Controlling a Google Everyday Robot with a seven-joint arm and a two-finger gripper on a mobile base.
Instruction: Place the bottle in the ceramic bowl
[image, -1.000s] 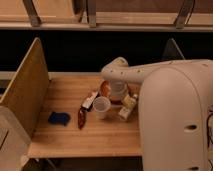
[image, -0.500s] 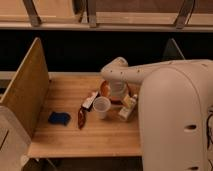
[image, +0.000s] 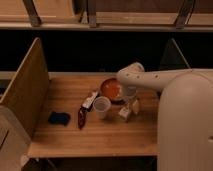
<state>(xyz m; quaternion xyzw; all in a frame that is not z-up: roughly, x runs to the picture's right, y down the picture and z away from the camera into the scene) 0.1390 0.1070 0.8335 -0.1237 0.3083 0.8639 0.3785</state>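
At the far left, one upright wooden side panel (image: 25, 92) is seen, fencing off that edge of the pale wooden table (image: 65, 142). Next comes one small dark blue soft-looking object (image: 59, 118), lying flat near the panel and well apart from the action. It is judged to be a bystander.

Then one dark red-brown elongated object (image: 81, 118) is spotted lying on the wood. One flat packet with a white end (image: 90, 99) sits just beyond it, angled toward the middle. One translucent white plastic cup (image: 101, 106) stands upright, just in front of the target.

That target, one round orange-red glazed ceramic bowl (image: 108, 88), is set mouth-up mid-table, so a drop from above is allowed.

Right of the cup, one small pale bottle is found low at the table, near the bowl's right front and not yet in it.

Directly above it, the single white gripper (image: 129, 95) is hung from the bent arm, between bowl and bottle. Whether the bottle is grasped, or how wide the gripper is set, cannot be told. The placement is judged undone.
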